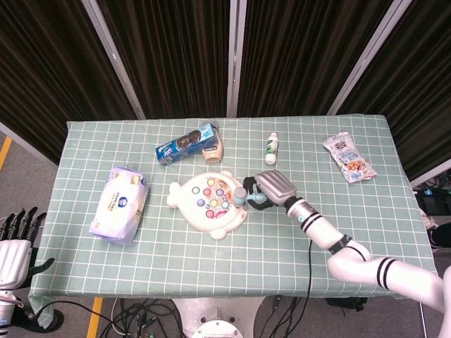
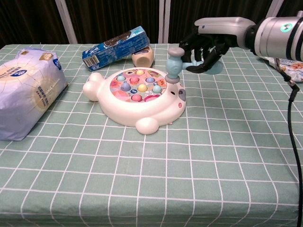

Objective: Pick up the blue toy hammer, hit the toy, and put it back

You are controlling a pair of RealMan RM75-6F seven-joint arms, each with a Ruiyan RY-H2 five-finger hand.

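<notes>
**Hammer held over the toy's right edge**

Dark curtains hang behind a worktop (image 1: 366,211) covered in a green checked cloth. Near its middle lies the toy (image 1: 210,202), a white, fish-shaped board with coloured round pegs on top. The right hand (image 2: 208,45) reaches in from the right and grips the hammer (image 2: 176,59) by its pale blue handle, fingers wrapped around it. The hammer's head points down, just above the right edge of the toy; whether it touches a peg cannot be told. In the head view the same hammer (image 1: 246,196) sits right at the toy's right side, with the right hand (image 1: 273,187) just behind it.

The left hand (image 1: 15,246) hangs off the worktop's left front corner, holding nothing, its dark fingers apart and pointing up.

Behind the toy, a blue biscuit pack (image 1: 186,143) leans on a small beige jar (image 1: 212,150). A white bottle (image 1: 271,148) lies further right, and a snack bag (image 1: 349,157) lies near the far right corner. A wipes pack (image 1: 120,203) rests at the left.
</notes>
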